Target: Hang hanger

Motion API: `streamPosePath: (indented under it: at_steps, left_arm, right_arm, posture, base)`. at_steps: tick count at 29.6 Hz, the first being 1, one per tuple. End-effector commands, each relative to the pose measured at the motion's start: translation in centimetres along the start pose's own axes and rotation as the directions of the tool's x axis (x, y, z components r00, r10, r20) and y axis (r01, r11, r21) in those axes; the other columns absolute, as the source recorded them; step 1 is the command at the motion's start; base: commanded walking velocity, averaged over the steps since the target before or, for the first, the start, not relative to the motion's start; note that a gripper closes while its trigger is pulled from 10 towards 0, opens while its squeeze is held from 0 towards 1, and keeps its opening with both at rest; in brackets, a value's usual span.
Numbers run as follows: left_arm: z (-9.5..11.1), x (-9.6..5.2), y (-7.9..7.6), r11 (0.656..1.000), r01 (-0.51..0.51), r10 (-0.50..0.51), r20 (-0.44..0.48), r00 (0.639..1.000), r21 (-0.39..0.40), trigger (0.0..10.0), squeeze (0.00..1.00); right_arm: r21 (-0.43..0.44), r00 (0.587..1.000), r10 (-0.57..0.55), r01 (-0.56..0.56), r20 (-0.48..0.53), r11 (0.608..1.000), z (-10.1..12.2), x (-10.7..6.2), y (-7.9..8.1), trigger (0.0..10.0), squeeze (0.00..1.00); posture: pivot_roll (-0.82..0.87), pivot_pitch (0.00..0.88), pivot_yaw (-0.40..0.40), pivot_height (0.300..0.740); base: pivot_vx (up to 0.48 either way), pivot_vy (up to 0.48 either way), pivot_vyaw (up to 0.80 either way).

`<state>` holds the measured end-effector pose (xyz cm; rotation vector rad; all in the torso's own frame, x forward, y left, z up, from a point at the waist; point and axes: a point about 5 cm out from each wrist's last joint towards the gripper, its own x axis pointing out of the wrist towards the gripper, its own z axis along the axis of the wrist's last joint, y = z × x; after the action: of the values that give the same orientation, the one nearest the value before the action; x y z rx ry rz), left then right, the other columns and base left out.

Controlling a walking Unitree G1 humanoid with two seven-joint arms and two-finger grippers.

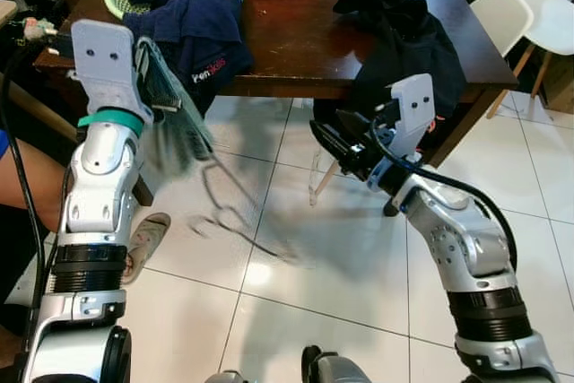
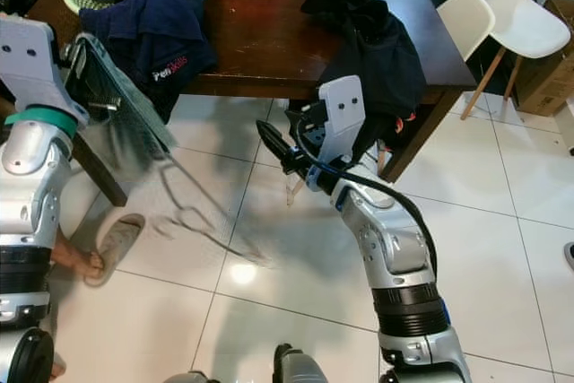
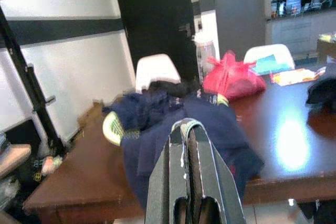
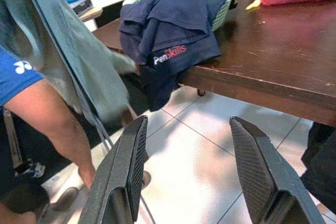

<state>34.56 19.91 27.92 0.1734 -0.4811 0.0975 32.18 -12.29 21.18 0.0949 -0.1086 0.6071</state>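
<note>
It was a home's dining area: a dark wooden table (image 1: pixel 314 33) stood on white floor tiles (image 1: pixel 296 293), clothes (image 1: pixel 202 24) heaped on it, white chairs (image 1: pixel 516 6) beside it.

The left arm is being held raised at the robot's left, its gripper (image 3: pixel 191 182) pointing forward with the 2 black fingers pressed closed. The right arm is being held bent and lower, its gripper (image 4: pixel 202 174) directed leftward with the 2 fingers spread apart.

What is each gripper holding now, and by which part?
The left gripper pinches a grey-green cloth, blurred, apparently near its top. The right gripper is open and holds nothing.
</note>
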Motion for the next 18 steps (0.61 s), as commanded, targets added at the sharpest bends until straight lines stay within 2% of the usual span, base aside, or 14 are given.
streamPosePath:
  at_steps: [1, 2, 3, 4, 7, 9, 11, 12, 13, 14, 15, 18]
  left_arm:
    - [-5.4, -1.0, -2.0, 0.99, 0.138, -0.131, -0.291, 0.948, 0.003, 10.0, 0.0]
    - [-5.4, -1.0, -2.0, 0.99, 0.138, -0.131, -0.291, 0.948, 0.003, 10.0, 0.0]
    - [-7.9, -2.8, -2.6, 0.971, 0.236, -0.204, -0.393, 0.896, 0.034, 10.0, 0.0]
    - [-9.1, -4.1, -3.1, 0.958, 0.287, -0.246, -0.439, 0.864, 0.028, 10.0, 0.0]
    - [-9.3, -4.8, -3.4, 0.958, 0.287, -0.249, -0.436, 0.865, 0.022, 10.0, 0.0]
    - [-11.5, -6.9, -4.0, 0.928, 0.369, -0.277, -0.556, 0.783, 0.057, 10.0, 0.0]
    - [-11.6, -7.3, -3.9, 0.929, 0.367, -0.275, -0.56, 0.781, 0.055, 10.0, 0.0]
    - [-10.6, -6.8, -3.7, 0.944, 0.326, -0.257, -0.515, 0.818, 0.048, 10.0, 0.0]
    - [-10.6, -6.8, -3.7, 0.944, 0.326, -0.257, -0.515, 0.818, 0.048, 10.0, 0.0]
    - [-9.3, -6.0, -3.2, 0.96, 0.277, -0.228, -0.453, 0.862, 0.045, 10.0, 0.0]
    - [-8.7, -5.4, -2.7, 0.966, 0.253, -0.206, -0.439, 0.875, 0.051, 10.0, 0.0]
    - [-8.4, -5.1, -2.3, 0.966, 0.249, -0.195, -0.423, 0.885, 0.074, 10.0, 0.0]
  right_arm:
    - [0.006, 1.0, -0.03, 0.03, -0.008, 1.0, -0.4, -0.1, -0.5, 10.0, 0.0]
    - [0.006, 1.0, -0.03, 0.03, -0.008, 1.0, -0.4, -0.1, -0.5, 10.0, 0.0]
    - [0.006, 1.0, -0.027, 0.027, -0.008, 1.0, -0.5, 0.1, -0.3, 10.0, 0.0]
    - [0.006, 1.0, -0.025, 0.026, -0.007, 1.0, -0.5, 0.1, -0.2, 10.0, 0.0]
    - [0.008, 1.0, -0.025, 0.025, -0.005, 1.0, -0.5, 0.0, -0.1, 10.0, 0.0]
    - [0.014, 1.0, -0.027, 0.027, -0.008, 1.0, -0.6, -0.2, -0.1, 10.0, 0.0]
    - [0.014, 0.999, -0.033, 0.033, -0.015, 0.999, -0.9, -0.3, -0.1, 10.0, 0.0]
    - [0.016, 0.999, -0.033, 0.033, -0.018, 0.999, -0.9, -0.3, -0.1, 10.0, 0.0]
    - [0.016, 0.999, -0.033, 0.033, -0.018, 0.999, -0.9, -0.3, -0.1, 10.0, 0.0]
    - [0.019, 0.999, -0.031, 0.031, -0.017, 0.999, -0.9, -0.3, -0.1, 10.0, 0.0]
    - [0.018, 1.0, -0.027, 0.027, -0.017, 0.999, -0.8, -0.3, -0.1, 10.0, 0.0]
    - [0.018, 1.0, -0.024, 0.024, -0.016, 1.0, -0.8, -0.1, -0.1, 10.0, 0.0]
  posture:
    - [0.03, 0.08, 0.026, 0.74]
    - [0.03, 0.08, 0.026, 0.74]
    - [-0.01, 0.096, 0.03, 0.74]
    - [-0.01, 0.092, 0.034, 0.74]
    - [0.02, 0.092, 0.032, 0.74]
    - [0.01, 0.098, 0.03, 0.74]
    - [0.0, 0.103, 0.026, 0.74]
    - [0.01, 0.101, 0.025, 0.74]
    - [0.01, 0.101, 0.025, 0.74]
    - [0.02, 0.1, 0.021, 0.74]
    - [0.02, 0.101, 0.02, 0.74]
    - [0.01, 0.098, 0.019, 0.74]
  base:
    - [0.0, 0.0, 0.0]
    - [0.0, 0.0, 0.0]
    - [0.0, 0.0, 0.0]
    - [0.0, 0.0, 0.0]
    - [0.0, 0.0, 0.0]
    - [0.0, 0.0, 0.0]
    - [0.0, 0.0, 0.0]
    - [0.0, 0.0, 0.0]
    - [0.0, 0.0, 0.0]
    - [0.0, 0.0, 0.0]
    - [0.0, 0.0, 0.0]
    - [0.0, 0.0, 0.0]
